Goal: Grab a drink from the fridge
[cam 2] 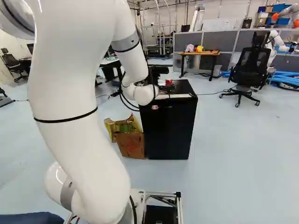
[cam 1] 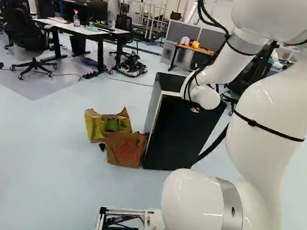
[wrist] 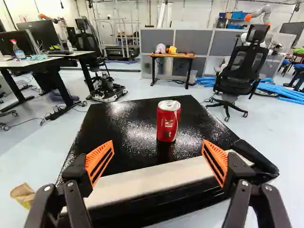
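The claw (cam 2: 161, 84) is spread wide at the near edge of the fridge's (wrist: 128, 145) top, its orange pads (wrist: 99, 163) well apart with no drink between them. The can (wrist: 168, 120) — red, upright — stands on that black top, ahead of the gap between the fingers. Beside the fridge, on the floor (cam 1: 45, 174), sit a cardboard box (cam 1: 124, 149) and a yellow bag (cam 1: 94, 126).

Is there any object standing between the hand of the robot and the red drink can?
No, nothing visible. Between the open, black two-fingered hand and the red metal can lies only the top of the black fridge, with its pale front strip.
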